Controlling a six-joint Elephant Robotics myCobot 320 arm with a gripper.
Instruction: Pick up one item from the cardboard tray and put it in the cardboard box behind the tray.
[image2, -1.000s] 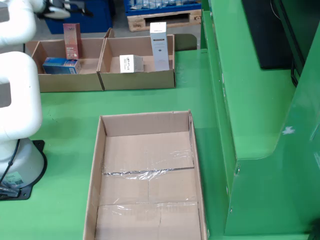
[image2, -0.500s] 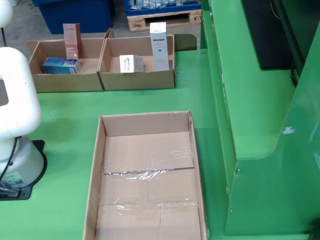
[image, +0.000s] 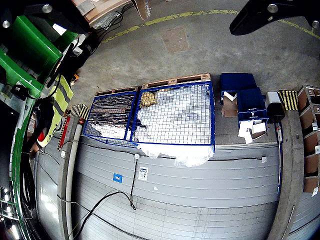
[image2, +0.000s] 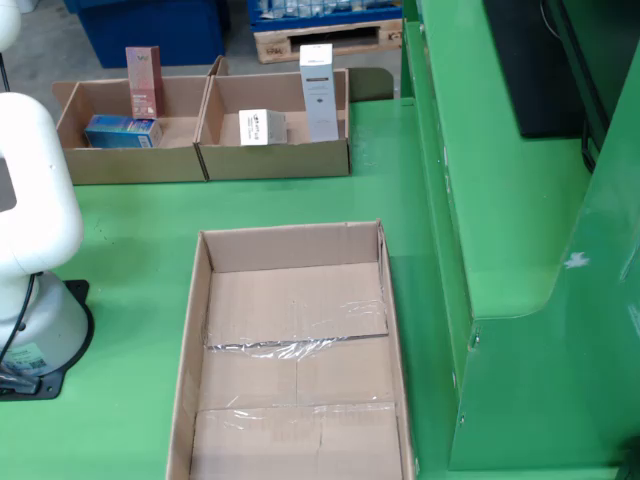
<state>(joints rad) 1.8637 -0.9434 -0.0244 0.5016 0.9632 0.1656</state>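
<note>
While the white arm stands at the left edge of the still view with its top out of sight, the riding view looks far off at a floor and a blue wire cage. Two dark fingers poke in at its top corners, spread wide with nothing between them. Going right, the big cardboard tray sits bare. Behind it, the left box holds two small packs, and the right box holds a small white pack and a tall white one.
</note>
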